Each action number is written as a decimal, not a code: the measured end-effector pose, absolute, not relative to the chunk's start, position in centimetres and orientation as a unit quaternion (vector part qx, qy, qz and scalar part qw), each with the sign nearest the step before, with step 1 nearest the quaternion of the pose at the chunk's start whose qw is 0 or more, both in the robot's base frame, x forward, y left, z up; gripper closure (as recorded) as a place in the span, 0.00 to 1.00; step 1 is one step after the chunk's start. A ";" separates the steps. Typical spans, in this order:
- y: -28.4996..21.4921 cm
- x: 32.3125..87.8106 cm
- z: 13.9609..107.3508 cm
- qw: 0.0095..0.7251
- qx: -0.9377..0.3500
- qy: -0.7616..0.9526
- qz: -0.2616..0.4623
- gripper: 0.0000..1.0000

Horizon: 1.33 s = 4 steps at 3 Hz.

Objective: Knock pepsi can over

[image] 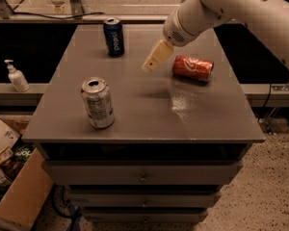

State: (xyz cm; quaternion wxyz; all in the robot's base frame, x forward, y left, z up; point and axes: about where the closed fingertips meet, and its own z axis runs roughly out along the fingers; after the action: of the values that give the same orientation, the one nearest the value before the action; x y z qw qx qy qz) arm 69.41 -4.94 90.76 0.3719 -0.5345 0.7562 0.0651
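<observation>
The pepsi can (114, 36), dark blue with white lettering and a silver top, stands upright near the back left of the grey table (135, 114). My gripper (154, 60), with cream-coloured fingers on the end of the white arm, hangs above the table's middle back. It is to the right of the pepsi can and apart from it, and just left of the red-orange can.
A red-orange can (193, 68) lies on its side at the right of the table. A silver-grey can (98, 103) stands upright near the front left. A soap bottle (16, 76) stands on the ledge at left. Cardboard boxes (14, 186) sit on the floor at lower left.
</observation>
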 end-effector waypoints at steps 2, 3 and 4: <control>-1.7 71.2 89.0 0.426 -0.508 0.743 0.088 0.00; 0.9 72.9 89.8 0.450 -0.495 0.735 0.109 0.00; 3.5 75.1 89.4 0.454 -0.482 0.737 0.137 0.00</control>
State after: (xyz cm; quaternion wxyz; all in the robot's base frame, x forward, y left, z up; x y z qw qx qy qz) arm 75.14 3.51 89.41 0.4542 -0.4816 0.7370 0.1365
